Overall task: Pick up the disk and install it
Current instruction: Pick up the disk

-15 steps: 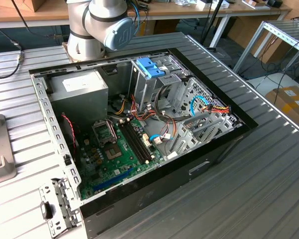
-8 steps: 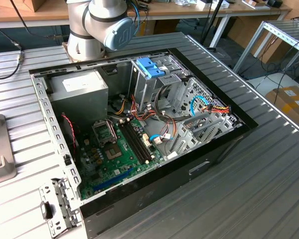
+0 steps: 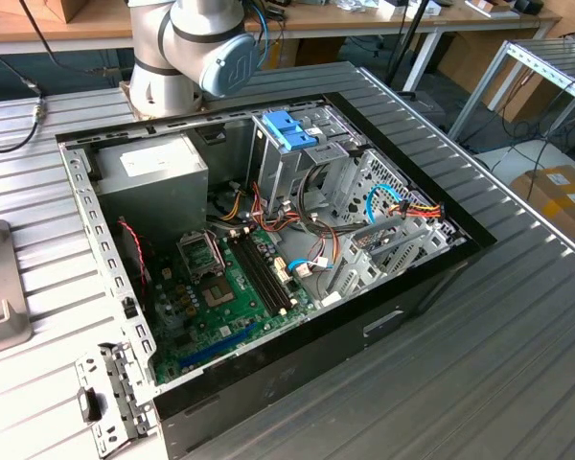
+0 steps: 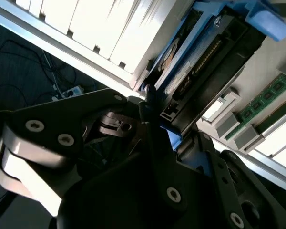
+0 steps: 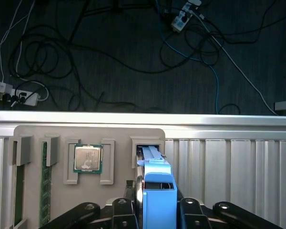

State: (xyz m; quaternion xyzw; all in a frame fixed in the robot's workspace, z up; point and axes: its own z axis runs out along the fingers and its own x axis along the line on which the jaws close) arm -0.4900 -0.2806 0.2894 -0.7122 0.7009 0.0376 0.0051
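The pincer (image 5: 155,198) straddles the disk (image 5: 154,164), which stands on edge in a slot of the grey holder (image 5: 119,138), not in the case (image 3: 297,359). I cannot tell whether the pincer is pinching the blue rails or only flanking them. To do this well, the grip should sit square on both rails, clear of the connector edge. The lift should run straight along the slot so the disk does not bind on its walls.

A memory stick (image 5: 46,183) and a chip (image 5: 88,158) lie in their own recesses of the holder, apart from the slot. In the case, from the exterior view's left, come the power supply (image 3: 153,177), the cage (image 3: 350,182) with its blue clip (image 3: 292,129), then loose cables (image 3: 412,208) that could snag.
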